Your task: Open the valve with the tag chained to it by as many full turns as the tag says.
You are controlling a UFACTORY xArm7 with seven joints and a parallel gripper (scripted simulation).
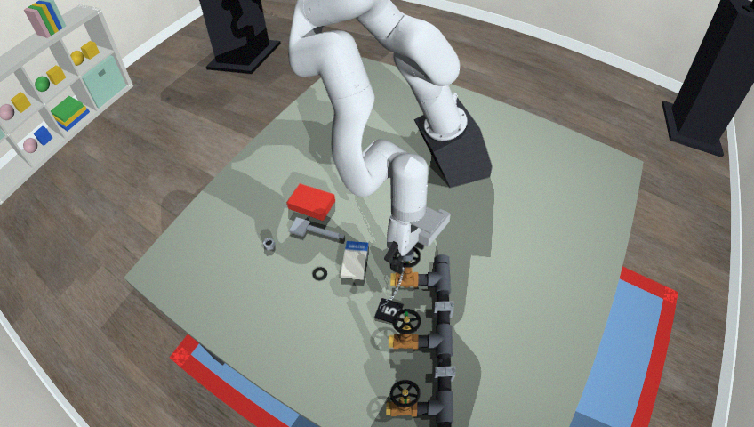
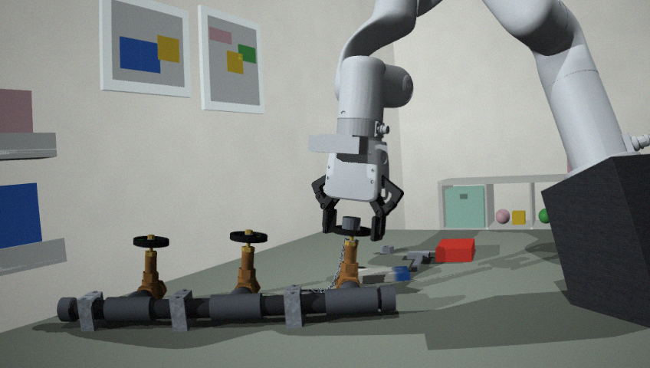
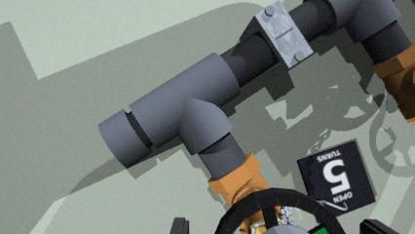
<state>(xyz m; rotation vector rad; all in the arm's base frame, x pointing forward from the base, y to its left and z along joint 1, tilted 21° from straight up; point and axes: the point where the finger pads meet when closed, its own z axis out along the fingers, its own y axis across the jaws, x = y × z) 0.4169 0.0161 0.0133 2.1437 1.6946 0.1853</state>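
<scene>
Three brass valves with black handwheels stand on a dark grey pipe (image 1: 442,338). The far valve (image 1: 407,277) has a chain (image 1: 397,283) to a black tag (image 1: 389,310) that reads "OPEN 5 TURNS" in the wrist view (image 3: 336,178). My gripper (image 2: 350,226) points straight down over that valve. Its fingers are open and stand on either side of the handwheel (image 2: 350,231), apart from the rim. The wheel's rim shows at the bottom of the wrist view (image 3: 278,212). The middle valve (image 2: 247,236) and the near valve (image 2: 150,241) stand free.
Left of the valves on the mat lie a blue-and-white box (image 1: 355,261), a black ring (image 1: 318,272), a grey nut (image 1: 270,245), a grey hammer-like tool (image 1: 315,229) and a red block (image 1: 310,201). The arm's black base (image 1: 460,148) stands behind.
</scene>
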